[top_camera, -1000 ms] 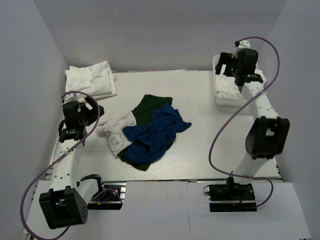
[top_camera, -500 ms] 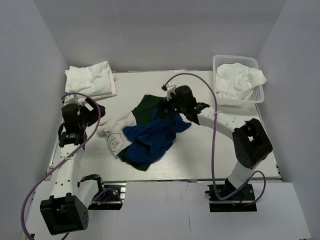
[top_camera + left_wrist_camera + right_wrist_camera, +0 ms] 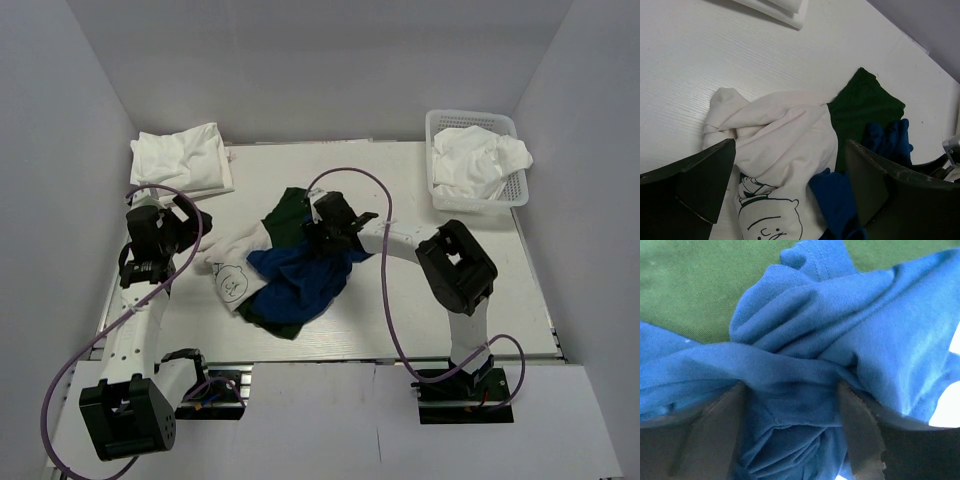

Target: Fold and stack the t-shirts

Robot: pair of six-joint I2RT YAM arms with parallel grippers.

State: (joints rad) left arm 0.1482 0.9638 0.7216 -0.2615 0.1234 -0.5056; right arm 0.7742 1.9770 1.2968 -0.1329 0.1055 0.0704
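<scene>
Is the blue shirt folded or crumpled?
Crumpled: the blue shirt lies bunched in ridges atop the green shirt.

T-shirt heap (image 3: 290, 270) centre; folded stack (image 3: 182, 160) far left; basket (image 3: 470, 121) far right, shirts (image 3: 475, 160) inside

White table (image 3: 330, 165); t-shirts (image 3: 300, 280), basket (image 3: 470, 204) atop

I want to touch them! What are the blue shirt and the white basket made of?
The blue shirt looks like soft knit cloth, matte: fine ribs and loose folds show up close. The white basket looks like stiff plastic mesh: its straight walls show rows of holes.
</scene>
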